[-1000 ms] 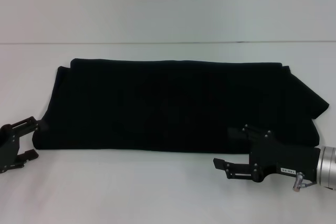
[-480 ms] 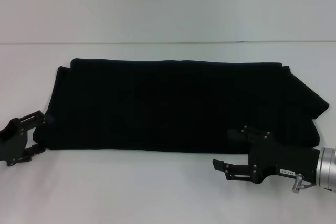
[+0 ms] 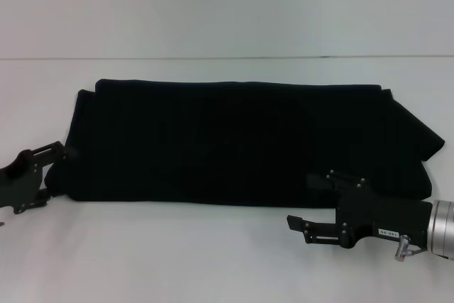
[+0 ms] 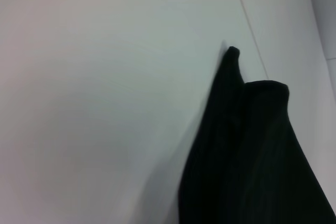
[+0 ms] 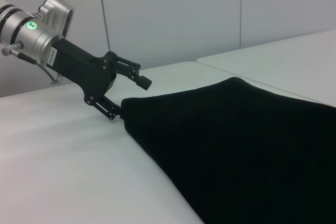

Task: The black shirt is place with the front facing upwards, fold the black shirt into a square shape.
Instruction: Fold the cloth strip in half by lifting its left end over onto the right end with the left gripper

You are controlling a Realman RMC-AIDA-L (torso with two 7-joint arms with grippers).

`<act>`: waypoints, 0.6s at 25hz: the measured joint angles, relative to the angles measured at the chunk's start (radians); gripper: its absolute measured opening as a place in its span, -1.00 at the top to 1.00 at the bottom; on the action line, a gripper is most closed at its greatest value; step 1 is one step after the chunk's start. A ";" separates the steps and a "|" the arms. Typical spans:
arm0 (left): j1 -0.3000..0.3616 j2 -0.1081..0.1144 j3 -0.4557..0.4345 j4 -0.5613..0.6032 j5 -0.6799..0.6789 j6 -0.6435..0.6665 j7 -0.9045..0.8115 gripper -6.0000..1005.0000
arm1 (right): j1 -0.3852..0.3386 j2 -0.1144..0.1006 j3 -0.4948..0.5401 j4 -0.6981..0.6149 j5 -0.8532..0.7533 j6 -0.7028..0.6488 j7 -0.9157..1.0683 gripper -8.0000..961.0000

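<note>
The black shirt [image 3: 234, 140] lies on the white table as a long folded band, plain black side up. My left gripper [image 3: 55, 175] is open at the band's near left corner; in the right wrist view this left gripper [image 5: 128, 98] has one finger above the corner and one low against the cloth edge. The left wrist view shows mostly the table, with the shirt [image 4: 252, 156] and its far corner. My right gripper [image 3: 301, 200] is open at the near edge toward the right, one finger over the cloth and the other above the table in front of it. The shirt [image 5: 236, 145] fills the lower right of that wrist view.
The white table [image 3: 177, 260] runs in front of the shirt and behind it up to a seam [image 3: 227, 57] at the back. Pale wall panels [image 5: 173, 14] stand behind the left arm's silver wrist [image 5: 31, 27].
My left gripper has moved forward and right, from the table beside the shirt to its near left corner. The right gripper and the shirt have stayed put.
</note>
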State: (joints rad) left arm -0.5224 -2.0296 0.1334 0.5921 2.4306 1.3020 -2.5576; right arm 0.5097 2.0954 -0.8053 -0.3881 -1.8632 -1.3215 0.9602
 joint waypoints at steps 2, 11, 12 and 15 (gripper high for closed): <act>-0.005 0.000 0.007 0.000 0.000 -0.001 0.009 -0.80 | 0.000 0.000 0.000 0.000 0.001 0.000 0.000 -0.93; -0.027 -0.006 0.080 0.000 0.002 -0.041 0.029 -0.55 | -0.001 0.000 0.000 0.000 0.002 -0.003 0.000 -0.93; -0.027 -0.007 0.080 0.000 0.002 -0.044 0.029 -0.39 | 0.000 0.000 0.001 0.000 0.003 -0.003 0.000 -0.93; -0.028 -0.007 0.083 0.000 -0.001 -0.051 0.030 0.02 | -0.001 0.000 0.001 0.000 0.004 -0.003 0.000 -0.93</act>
State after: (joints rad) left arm -0.5500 -2.0370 0.2164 0.5921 2.4295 1.2513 -2.5278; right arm 0.5092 2.0953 -0.8041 -0.3880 -1.8595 -1.3244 0.9605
